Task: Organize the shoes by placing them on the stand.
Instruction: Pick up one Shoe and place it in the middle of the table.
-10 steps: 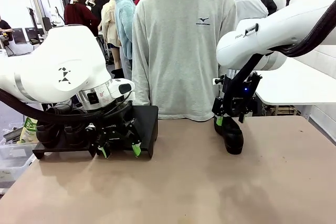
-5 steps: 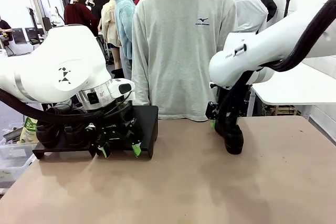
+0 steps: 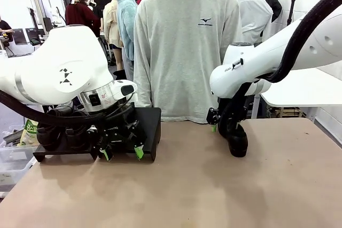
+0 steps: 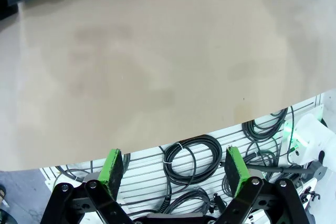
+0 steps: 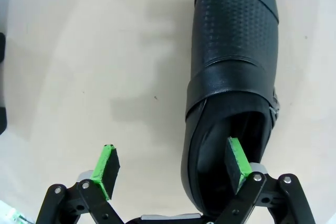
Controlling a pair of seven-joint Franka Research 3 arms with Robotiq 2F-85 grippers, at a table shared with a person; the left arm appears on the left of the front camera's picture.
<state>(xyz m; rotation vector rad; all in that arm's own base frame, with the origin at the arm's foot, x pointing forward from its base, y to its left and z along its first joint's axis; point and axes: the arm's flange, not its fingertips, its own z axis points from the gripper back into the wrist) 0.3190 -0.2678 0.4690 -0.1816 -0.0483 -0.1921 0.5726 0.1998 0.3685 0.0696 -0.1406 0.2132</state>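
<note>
**Right tool lining up on the shoe's heel**

On a tan table (image 3: pixel 224 196), with a person in a grey sweatshirt (image 3: pixel 184 46) standing at the far edge. At far right, one black shoe (image 3: pixel 235 141) flat on its sole, well apart from the low black stand (image 3: pixel 152 126) at the left. Right tool (image 5: pixel 170 169) spread wide at the heel end, one green finger (image 5: pixel 235 162) over the shoe's opening, the other outside over bare table; nothing clamped yet. Left tool (image 3: pixel 122 152) likewise spread and empty, well above the table in front of the stand, touching nothing.

Step in hand, by the look of it: reaching for the grasp. Next move likely calls for going lower, pinching the heel wall between the fingers, then lifting and carrying across to the stand's top. Risk of slipping off the smooth leather.
</note>
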